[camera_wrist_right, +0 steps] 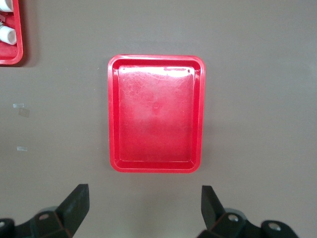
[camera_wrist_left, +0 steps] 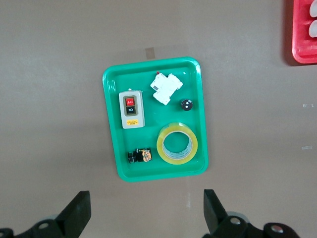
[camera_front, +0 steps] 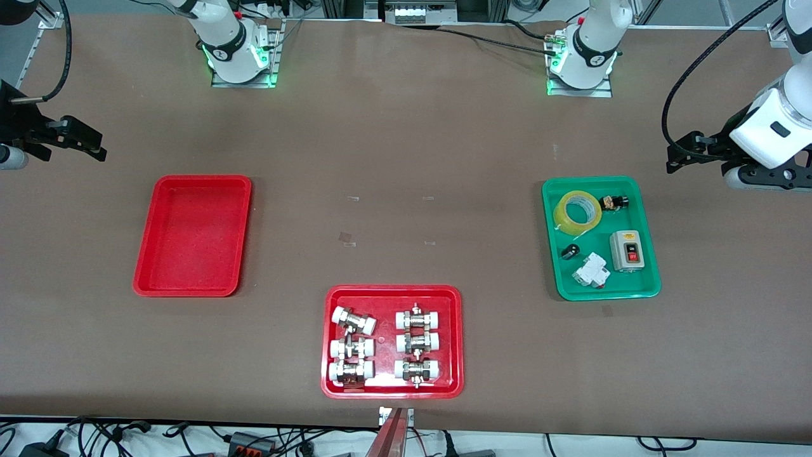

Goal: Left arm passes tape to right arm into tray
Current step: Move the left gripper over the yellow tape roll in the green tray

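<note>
Tape (camera_front: 577, 211) lies flat in the green tray (camera_front: 650, 289), in the corner farther from the front camera and toward the right arm's end of that tray. Sharing the green tray are a grey switch box (camera_front: 626, 250) with a red button, a white breaker (camera_front: 591, 271), a small black cap (camera_front: 569, 251) and a small black-and-gold part (camera_front: 613, 203) just beside the tape. Left gripper (camera_wrist_left: 146, 213) hangs in the air over bare surface (camera_front: 406, 146) at the left arm's end, near the green tray, fingers (camera_wrist_left: 77, 212) spread wide and holding nothing. Right gripper (camera_wrist_right: 143, 210) hangs over bare surface at the right arm's end, near the plain red tray (camera_front: 144, 279), fingers (camera_wrist_right: 75, 206) likewise released and empty. Plain red tray holds no items. Wider red tray (camera_front: 330, 387), nearest the front camera, carries six white-capped metal fittings (camera_front: 417, 343) in two columns.
</note>
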`<action>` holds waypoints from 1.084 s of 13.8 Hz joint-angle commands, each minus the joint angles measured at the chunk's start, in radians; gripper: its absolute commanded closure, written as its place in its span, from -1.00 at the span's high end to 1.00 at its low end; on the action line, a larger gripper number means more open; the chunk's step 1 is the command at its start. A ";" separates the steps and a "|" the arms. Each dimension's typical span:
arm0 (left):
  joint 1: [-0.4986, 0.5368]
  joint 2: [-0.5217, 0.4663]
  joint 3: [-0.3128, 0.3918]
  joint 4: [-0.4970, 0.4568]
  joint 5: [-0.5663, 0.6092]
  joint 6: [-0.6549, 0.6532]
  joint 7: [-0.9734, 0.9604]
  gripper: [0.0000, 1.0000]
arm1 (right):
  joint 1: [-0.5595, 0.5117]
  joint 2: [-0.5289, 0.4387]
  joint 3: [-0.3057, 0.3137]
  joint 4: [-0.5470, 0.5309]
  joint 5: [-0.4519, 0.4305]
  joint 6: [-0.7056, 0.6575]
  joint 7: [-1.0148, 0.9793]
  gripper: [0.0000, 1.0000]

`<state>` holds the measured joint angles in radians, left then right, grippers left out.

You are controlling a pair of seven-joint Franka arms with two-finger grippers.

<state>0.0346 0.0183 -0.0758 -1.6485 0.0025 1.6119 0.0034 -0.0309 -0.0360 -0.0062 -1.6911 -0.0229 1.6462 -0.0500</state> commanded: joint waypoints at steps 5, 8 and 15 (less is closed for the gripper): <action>-0.002 -0.011 -0.002 0.009 0.016 -0.017 -0.009 1.00 | -0.001 -0.030 0.000 -0.021 0.011 -0.005 -0.007 1.00; -0.002 -0.009 -0.001 0.018 0.007 -0.007 -0.011 1.00 | -0.001 -0.030 0.000 -0.021 0.011 -0.006 -0.007 1.00; -0.001 0.188 0.005 0.139 -0.018 -0.007 -0.011 1.00 | -0.003 -0.024 0.000 -0.015 0.011 -0.009 -0.007 1.00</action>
<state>0.0372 0.0927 -0.0729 -1.5758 -0.0036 1.6148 0.0009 -0.0310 -0.0406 -0.0062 -1.6911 -0.0229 1.6435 -0.0500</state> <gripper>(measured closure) 0.000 0.000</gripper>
